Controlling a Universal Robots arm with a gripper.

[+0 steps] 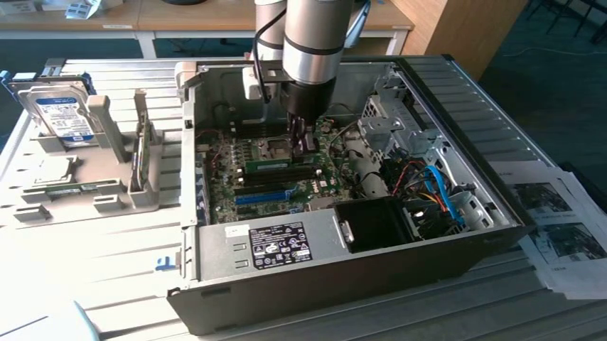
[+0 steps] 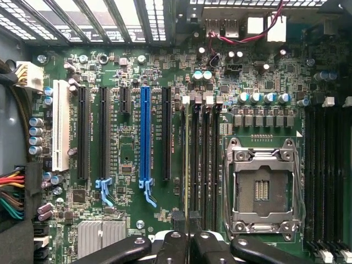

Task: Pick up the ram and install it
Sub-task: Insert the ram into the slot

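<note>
The ram (image 2: 186, 159) shows edge-on as a thin green strip lying along the black memory slots (image 2: 201, 159) beside the empty processor socket (image 2: 263, 187). My gripper (image 2: 186, 219) is shut on its near end, one dark finger on each side. From the exterior camera, the arm reaches down into the open computer case (image 1: 493, 185). There the gripper (image 1: 305, 148) sits low over the motherboard. The green ram (image 1: 267, 165) stretches from it toward the exterior view's left. Whether the stick is fully seated in a slot I cannot tell.
A bright-blue slot (image 2: 145, 135) and a white slot (image 2: 60, 132) lie parallel to the memory slots. Cables (image 1: 431, 188) and a black fan housing (image 1: 379, 224) fill the case's right side. A hard drive (image 1: 62, 114) stands in a grey fixture (image 1: 95, 177) outside the case. Papers (image 1: 559, 227) lie at the right.
</note>
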